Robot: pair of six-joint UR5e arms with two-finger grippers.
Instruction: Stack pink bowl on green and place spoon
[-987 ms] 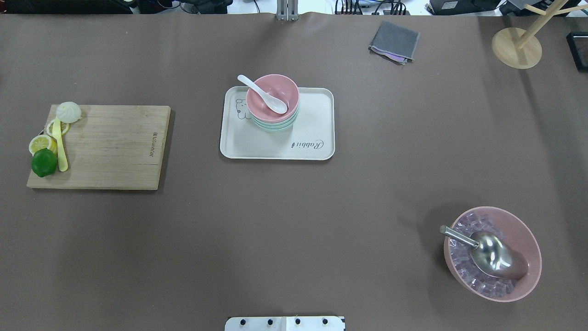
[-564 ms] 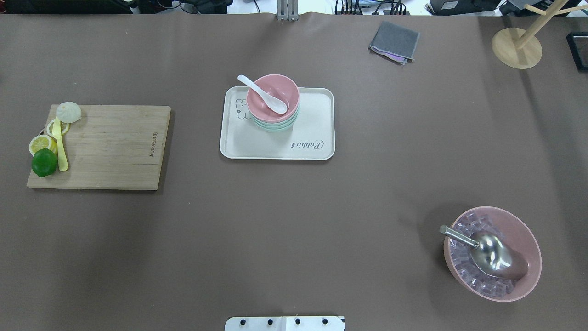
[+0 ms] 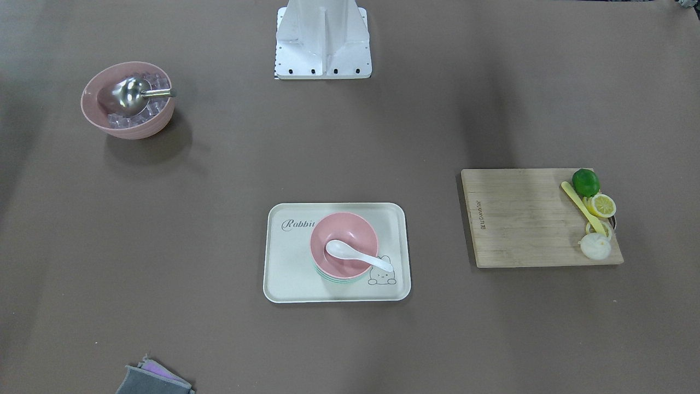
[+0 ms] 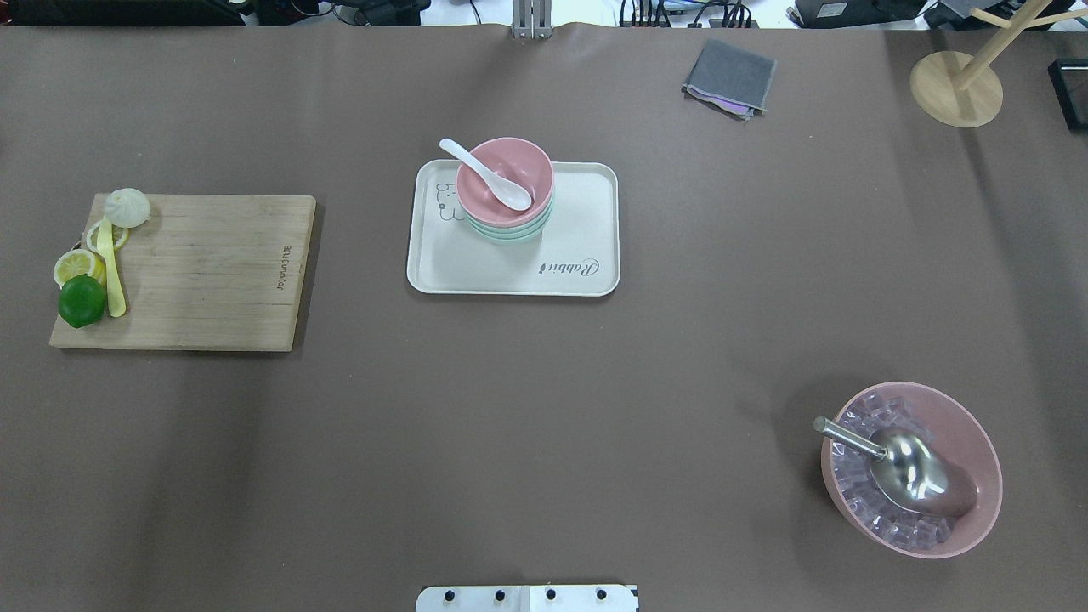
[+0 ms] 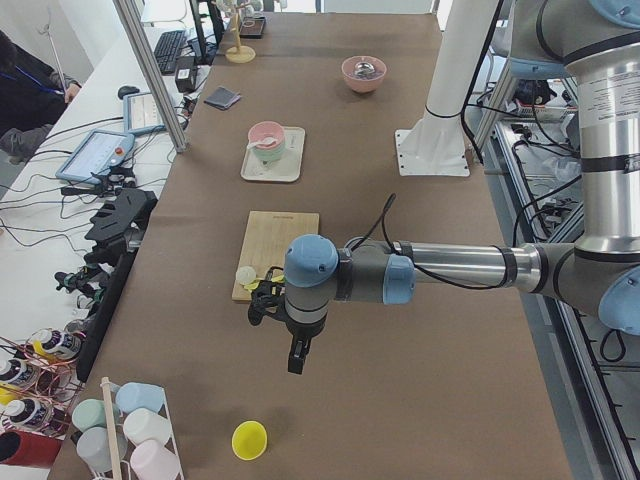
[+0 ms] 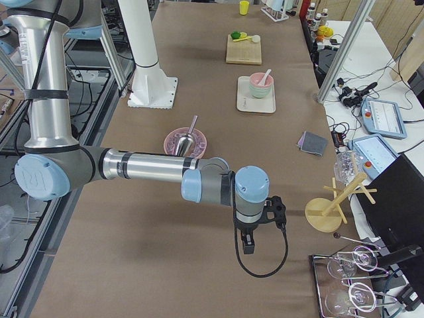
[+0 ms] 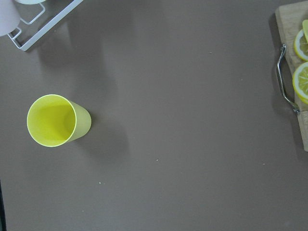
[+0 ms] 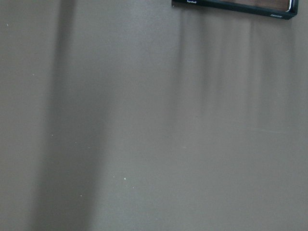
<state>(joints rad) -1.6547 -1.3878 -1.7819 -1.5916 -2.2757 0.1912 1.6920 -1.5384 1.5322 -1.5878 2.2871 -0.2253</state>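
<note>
Here, one white spoon [image 4: 489,176], one tray [image 4: 510,269]

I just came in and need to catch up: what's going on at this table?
Nothing is being handled right now. The pink bowl sits stacked on the green bowl on the rabbit tray, and the white spoon rests in it with its handle over the rim. Both arms hang at the table's ends, the left gripper near a yellow cup and the right gripper near a wooden stand. Whether either is open can't be told.
</note>
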